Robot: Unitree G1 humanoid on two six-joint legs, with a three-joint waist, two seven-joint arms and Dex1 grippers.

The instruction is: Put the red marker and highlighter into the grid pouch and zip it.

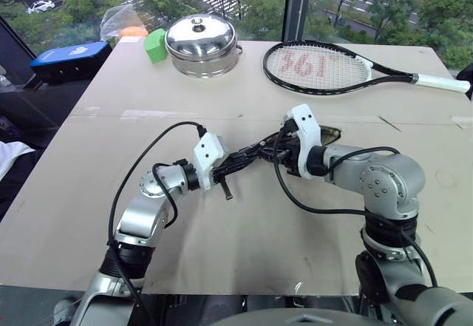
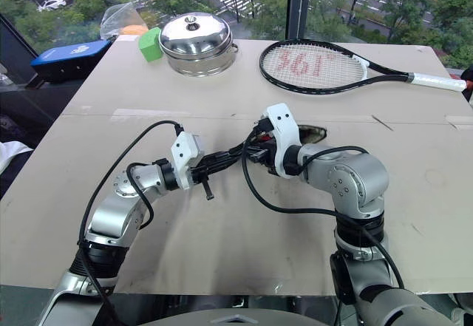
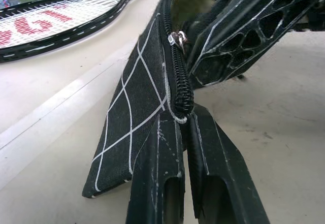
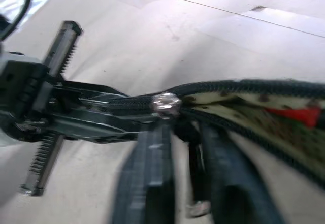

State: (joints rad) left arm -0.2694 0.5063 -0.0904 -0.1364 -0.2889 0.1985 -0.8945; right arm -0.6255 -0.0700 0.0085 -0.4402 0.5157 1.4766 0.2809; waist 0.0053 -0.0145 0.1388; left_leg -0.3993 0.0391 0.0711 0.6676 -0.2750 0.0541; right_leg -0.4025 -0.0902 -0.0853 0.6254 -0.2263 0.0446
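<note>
Grid pouch (image 3: 137, 117) mostly hidden behind both grippers, red marker (image 4: 299, 115) just a red tip inside, highlighter unseen, racket handle (image 1: 443, 83) cut off.

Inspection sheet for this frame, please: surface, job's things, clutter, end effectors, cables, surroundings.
Surface: tan table, bare in front.
Job's things: grid pouch held above the table, zipper part open; red marker tip visible inside. Highlighter: cannot tell.
Clutter: steel lidded pot, tennis racket, green block, blue case, plastic bag at the far edge.
End effectors: left end effector shut on the pouch end; right end effector closing at the zipper slider.
Cables: black cables looped along both arms.
Surroundings: window, trees and street outside.
</note>
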